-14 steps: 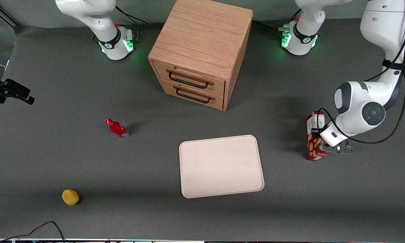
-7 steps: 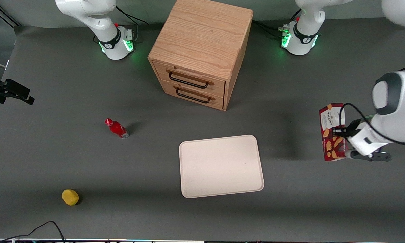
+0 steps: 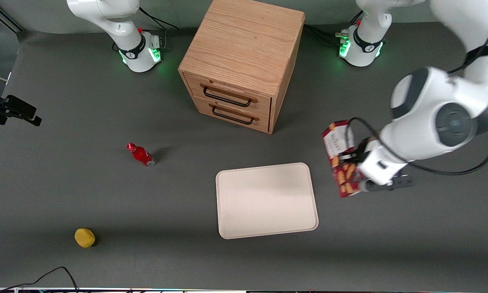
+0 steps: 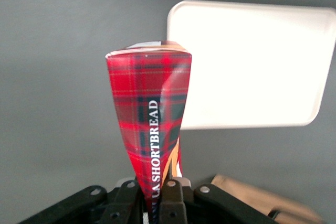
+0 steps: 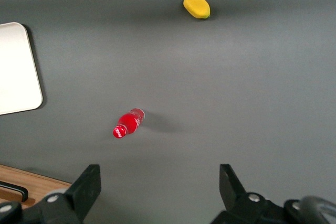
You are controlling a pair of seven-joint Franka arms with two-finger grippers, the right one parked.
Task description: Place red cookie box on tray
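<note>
We see the tool point(image 3: 355, 162) clamped on the red cookie box point(image 3: 341, 162), lifted off the worktop point(image 3: 105, 195), at the tray's point(image 3: 266, 200) 2 o'clock.

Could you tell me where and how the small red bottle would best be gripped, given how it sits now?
A judgement: grip the small red bottle across its body, below the cap, coming down from above, since it stands upright on the table with open space around it. For now the gripper is busy, its fingers shut on the red cookie box, held in the air beside the tray.
</note>
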